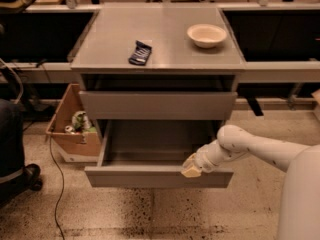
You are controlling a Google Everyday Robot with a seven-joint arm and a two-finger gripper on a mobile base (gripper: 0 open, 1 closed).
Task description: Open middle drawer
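As it stands open, grey middle drawer point(150, 177), tool point(191, 170) at rim

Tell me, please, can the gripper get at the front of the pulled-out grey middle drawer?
Probably yes: the gripper sits right at the front rim of the plain grey middle drawer, right of centre, with nothing between them.

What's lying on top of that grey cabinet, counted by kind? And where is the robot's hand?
Bowl: 1
Dark packet: 1
Total: 2
The gripper is at the front edge of the pulled-out middle drawer, towards its right end.
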